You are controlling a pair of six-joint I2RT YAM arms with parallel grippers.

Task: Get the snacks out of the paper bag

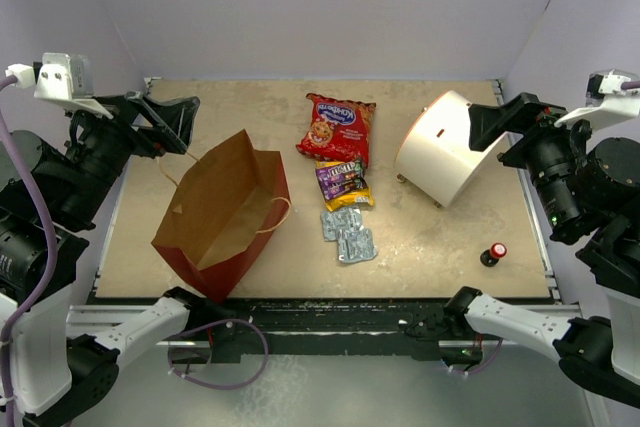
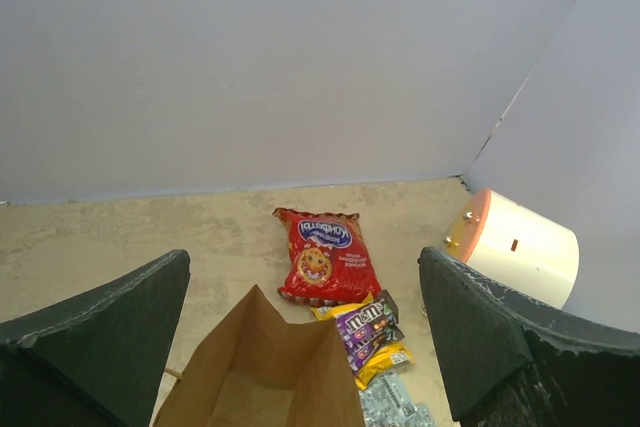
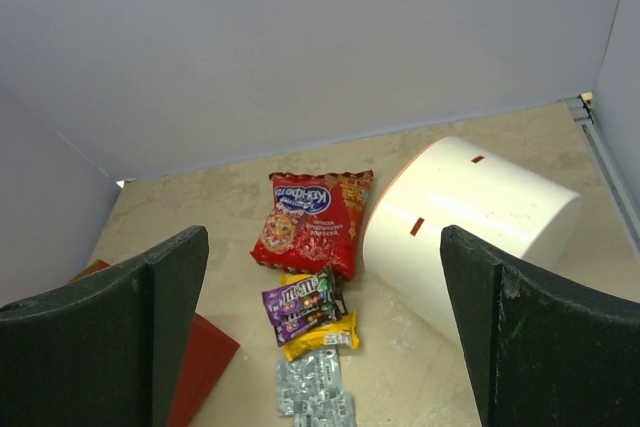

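Top view: the paper bag (image 1: 225,212) lies at the centre left of the surface (image 1: 440,247). The snacks are outside it, in a column at the centre: red cookie bag (image 1: 338,128) uppermost, candy packet (image 1: 343,183) touching it below, silver foil packs (image 1: 348,232) lowest.

Left wrist view: the left claw (image 2: 302,252) is spread wide and holds nothing; the bag's brown edge is at the bottom centre.

Right wrist view: the right claw (image 3: 325,232) is also wide and holds nothing; the white cylinder (image 3: 470,222) is at the right.

Red paper bag (image 1: 225,212), open, snacks (image 1: 343,182) in a row beside
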